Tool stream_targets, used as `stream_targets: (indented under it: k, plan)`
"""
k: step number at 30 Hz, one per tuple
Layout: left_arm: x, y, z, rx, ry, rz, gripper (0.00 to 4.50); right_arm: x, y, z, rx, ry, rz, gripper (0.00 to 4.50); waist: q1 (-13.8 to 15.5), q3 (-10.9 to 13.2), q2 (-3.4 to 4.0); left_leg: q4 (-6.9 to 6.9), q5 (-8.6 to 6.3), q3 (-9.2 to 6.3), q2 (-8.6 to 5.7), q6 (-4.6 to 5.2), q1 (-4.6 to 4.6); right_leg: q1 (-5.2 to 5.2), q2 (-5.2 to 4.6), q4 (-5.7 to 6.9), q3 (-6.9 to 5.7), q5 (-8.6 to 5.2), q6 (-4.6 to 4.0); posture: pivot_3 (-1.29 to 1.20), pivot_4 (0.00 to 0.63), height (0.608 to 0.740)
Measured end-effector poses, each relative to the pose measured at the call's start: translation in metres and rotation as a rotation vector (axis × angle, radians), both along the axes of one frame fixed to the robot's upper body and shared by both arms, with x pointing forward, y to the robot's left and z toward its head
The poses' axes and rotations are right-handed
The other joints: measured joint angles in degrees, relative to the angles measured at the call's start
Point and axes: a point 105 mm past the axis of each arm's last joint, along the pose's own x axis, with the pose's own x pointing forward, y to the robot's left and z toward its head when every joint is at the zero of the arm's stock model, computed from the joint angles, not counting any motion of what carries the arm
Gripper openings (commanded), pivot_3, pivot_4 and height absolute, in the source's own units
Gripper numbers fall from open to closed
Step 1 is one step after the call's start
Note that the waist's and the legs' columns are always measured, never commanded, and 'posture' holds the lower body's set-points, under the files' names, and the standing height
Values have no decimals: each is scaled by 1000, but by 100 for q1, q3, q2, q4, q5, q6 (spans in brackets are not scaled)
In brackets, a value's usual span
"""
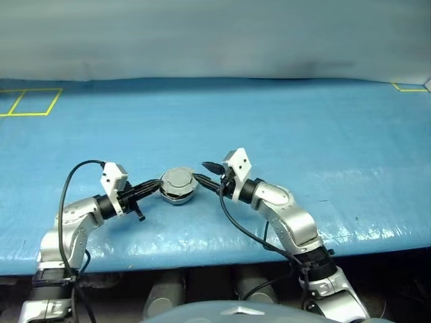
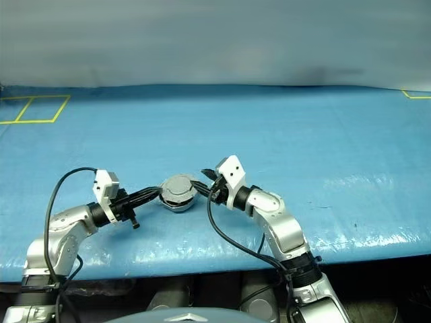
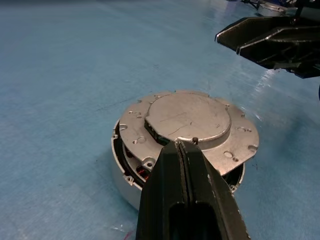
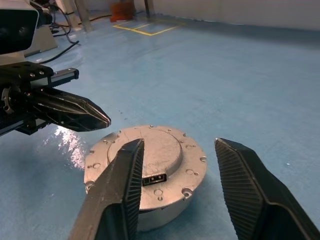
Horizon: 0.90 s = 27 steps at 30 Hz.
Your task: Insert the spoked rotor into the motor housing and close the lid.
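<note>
A: Where does the motor sit, and how would it handle?

B: The round grey metal motor housing [image 4: 135, 200] rests on the blue tarpaulin-covered table [image 1: 323, 134], between the two arms. The plain silver-grey disc lid [image 3: 190, 117] lies down over it, not quite flush: in the left wrist view a dark gap shows under its rim, with a glint of copper inside. I'd judge it dense and rigid, heavy for its bulk, with smooth walls that could slip between narrow fingers. The spoked rotor I can't pick out; presumably it's inside.

A: Where to take hold?

B: Across the outer wall, low down, or press flat on the lid's raised centre. The lid's flange has small screw holes and a little dark slot on its raised centre.

A: And the pincers?

B: The left gripper [image 3: 181, 145] is pinched together, its black tips at the lid's edge. The right gripper [image 4: 175, 165] stands spread wide, one ribbed pad at the lid's right edge and the other clear of it, holding nothing.
</note>
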Motion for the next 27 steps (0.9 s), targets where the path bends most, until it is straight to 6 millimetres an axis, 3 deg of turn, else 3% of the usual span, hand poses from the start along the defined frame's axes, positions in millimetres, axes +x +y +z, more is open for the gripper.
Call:
stream_targets:
  k: [4,17,23,27]
  plan:
    - [-5,5,-4,5,7,39,0,0,10,-10,-39,7,27,4483,34,1,0,1,0,0,-2,0,-1,1,0,0,0,0,0,0,150,740]
    - [-19,13,-16,-12,11,147,0,4,22,-25,-102,20,48,4483,58,0,1,-2,0,1,0,-1,1,0,0,1,0,-2,-3,0,150,740]
    - [-20,13,-20,-26,12,179,0,2,25,-25,-121,1,70,3056,63,0,0,-2,0,2,1,-1,1,0,1,1,0,-2,-3,0,150,740]
    - [-19,13,-19,-26,7,192,0,1,28,-24,-134,-8,85,3055,54,0,0,-1,0,2,2,-1,2,-1,1,2,-1,-2,-4,0,150,740]
